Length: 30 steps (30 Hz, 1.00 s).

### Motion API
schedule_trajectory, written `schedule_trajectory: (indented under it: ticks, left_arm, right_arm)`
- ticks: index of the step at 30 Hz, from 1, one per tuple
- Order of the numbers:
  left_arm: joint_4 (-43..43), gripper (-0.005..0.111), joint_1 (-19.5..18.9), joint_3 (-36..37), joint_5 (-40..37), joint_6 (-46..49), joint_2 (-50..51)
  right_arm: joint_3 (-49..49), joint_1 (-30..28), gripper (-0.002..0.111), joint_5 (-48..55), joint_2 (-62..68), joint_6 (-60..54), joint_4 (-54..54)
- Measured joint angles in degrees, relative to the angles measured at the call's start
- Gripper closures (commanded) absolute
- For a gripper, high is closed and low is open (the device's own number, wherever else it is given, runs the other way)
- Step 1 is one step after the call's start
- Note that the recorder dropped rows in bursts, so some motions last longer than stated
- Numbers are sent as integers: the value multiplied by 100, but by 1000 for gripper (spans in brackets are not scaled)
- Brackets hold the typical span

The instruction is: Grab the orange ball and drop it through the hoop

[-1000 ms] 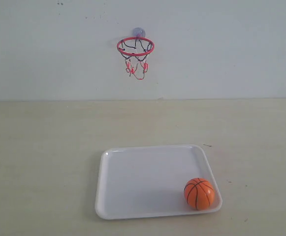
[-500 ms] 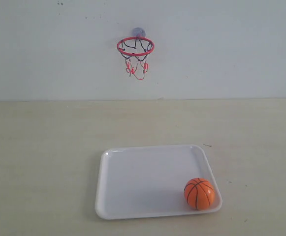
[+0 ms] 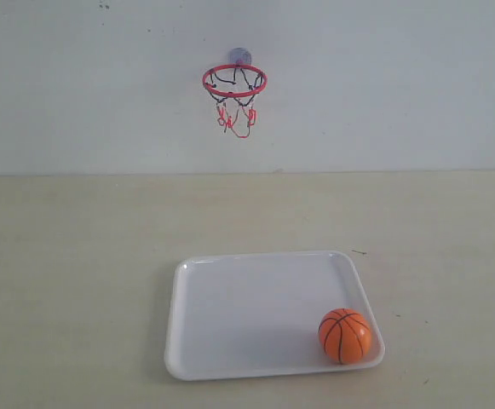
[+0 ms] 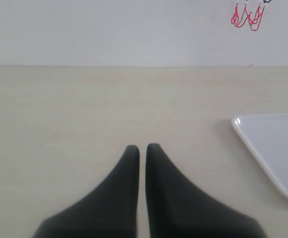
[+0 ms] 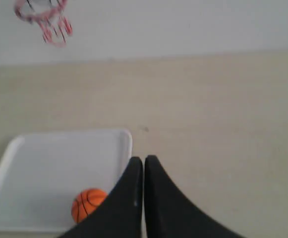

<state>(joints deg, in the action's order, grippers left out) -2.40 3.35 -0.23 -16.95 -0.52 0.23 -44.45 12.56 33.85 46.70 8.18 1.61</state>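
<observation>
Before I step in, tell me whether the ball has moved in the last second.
No. The ball stays in the same near right corner of the tray.

Base: What do you have on the overview camera?

Operator: I see a white tray (image 3: 230, 290) lying flat on the pale tabletop (image 3: 68, 256). The orange ball (image 3: 345, 336) sits inside it, in the near right corner, up against the rim.

Base: And the hoop?

Operator: I have the hoop (image 3: 234, 81) fixed to the wall (image 3: 400, 77), high behind the tray and well apart from the ball. Red ring level, net hanging loose, bluish cup behind it.
</observation>
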Motion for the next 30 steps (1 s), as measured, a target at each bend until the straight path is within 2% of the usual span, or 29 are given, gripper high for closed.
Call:
schedule_trajectory:
  ticks: [5,8,10,13,15,16,17,18,24,27,30]
  left_arm:
    - [0,103,0,0,0,0,0]
    - [0,103,0,0,0,0,0]
    - [0,103,0,0,0,0,0]
    - [0,103,0,0,0,0,0]
    - [0,103,0,0,0,0,0]
    - [0,103,0,0,0,0,0]
    - [0,103,0,0,0,0,0]
    - [0,103,0,0,0,0,0]
    - [0,103,0,0,0,0,0]
    - [0,103,0,0,0,0,0]
    - [0,103,0,0,0,0,0]
  right_arm:
    - [-526,0,108,658,1092,-205,406]
    - [-641,0,108,908,1536,-1364,1181]
    - [-656,0,102,1137,1868,-2203,1911]
    - [-676,0,78,1376,2414,-2964,2674]
    - [-676,37,50,1406,2731,-3275,2923]
    - [-676,77,40,1406,2895,-3373,2997]
    - [-676,121,31,1392,3018,-3445,3054]
    - [-676,190,28,1359,3161,-3512,3112]
    - [-676,671,42,736,3904,-3613,3195]
    - [-676,813,41,389,4243,-3613,3195]
    - [-676,856,33,124,4529,-3625,3203]
